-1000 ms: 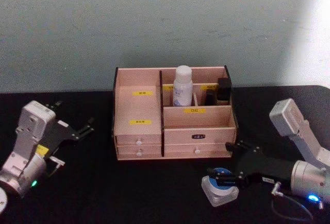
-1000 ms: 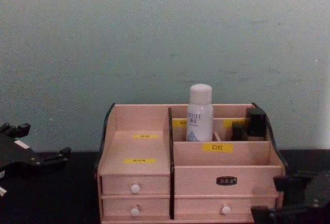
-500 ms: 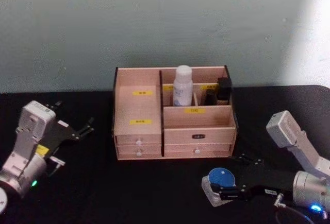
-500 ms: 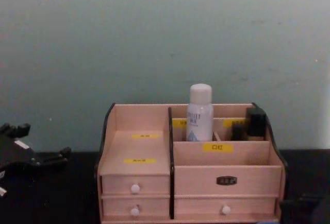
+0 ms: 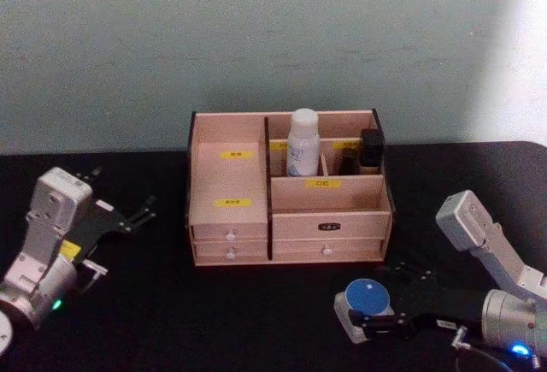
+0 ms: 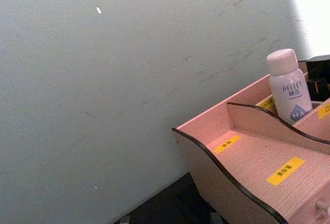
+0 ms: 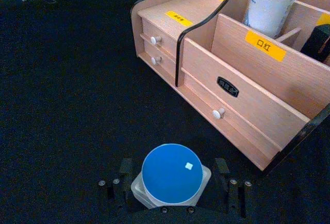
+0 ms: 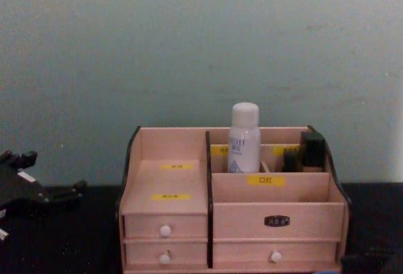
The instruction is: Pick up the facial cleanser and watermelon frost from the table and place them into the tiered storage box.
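Squat clear jar [image 7: 171, 175] with flat blue lid, sitting between the right hand's [image 7: 171, 183] spread fingers, not clamped.

A black tabletop [image 5: 214, 312] stretches beneath a plain pale grey-green wall [image 5: 256, 38], with dark cosmetic containers [image 5: 370, 150] standing upright at the far right end of the tabletop's central wooden organiser, and a bright patch of light [image 5: 526, 47] falling on the wall's right edge.
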